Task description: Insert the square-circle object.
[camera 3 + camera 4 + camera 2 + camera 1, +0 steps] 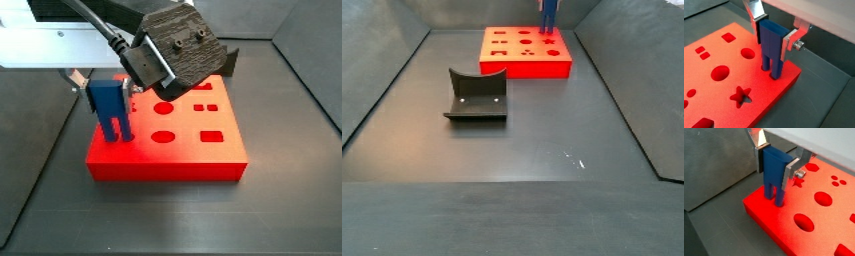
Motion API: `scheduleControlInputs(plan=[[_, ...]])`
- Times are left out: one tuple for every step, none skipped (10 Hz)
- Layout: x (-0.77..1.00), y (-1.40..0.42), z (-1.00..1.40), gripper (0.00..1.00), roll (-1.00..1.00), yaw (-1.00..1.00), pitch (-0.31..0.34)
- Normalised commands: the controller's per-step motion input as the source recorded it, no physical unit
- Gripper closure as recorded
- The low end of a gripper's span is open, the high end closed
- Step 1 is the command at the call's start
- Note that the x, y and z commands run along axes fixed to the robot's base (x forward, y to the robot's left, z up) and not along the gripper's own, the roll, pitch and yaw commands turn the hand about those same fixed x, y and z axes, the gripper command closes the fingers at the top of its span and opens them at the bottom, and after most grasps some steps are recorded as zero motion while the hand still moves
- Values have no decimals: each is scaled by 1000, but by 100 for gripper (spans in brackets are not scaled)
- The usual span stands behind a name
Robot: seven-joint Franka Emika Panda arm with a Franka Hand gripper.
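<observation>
The square-circle object (774, 170) is a bright blue piece with a block on top and two legs below. It shows in both wrist views (773, 42) and in both side views (110, 105) (548, 14). My gripper (777, 164) is shut on its block and holds it upright. In the other views the gripper shows too (772, 33) (104, 82). The leg tips stand at the top face of the red board (814, 218) near one corner. Whether they touch it or sit in holes I cannot tell. The board (724, 85) has several cut-out holes.
The dark grey curved block (476, 96) stands on the dark floor (516, 150), apart from the red board (525, 55). Grey walls (382, 80) enclose the floor. The arm and wrist housing (167, 50) hang over the board (187, 150).
</observation>
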Motion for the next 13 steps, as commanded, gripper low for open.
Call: scheduleControlInputs(plan=[[29,0,-220,100,41,0,-3],[46,0,-260,100,76,0,0],[57,0,-231,100,57,0,0],[260,40,-280,100,63,40,0],[226,86,-269,100,51,71,0],[120,0,-237,100,29,11,0],[54,0,-289,100,33,0,-6],[74,-43,-426,100,51,0,-23],[86,-71,-523,100,41,0,-33],[14,-57,-600,100,0,0,-80],[0,-26,-666,100,0,0,-111],[0,-11,-746,100,0,3,-131],[0,-29,-797,100,13,0,-140]])
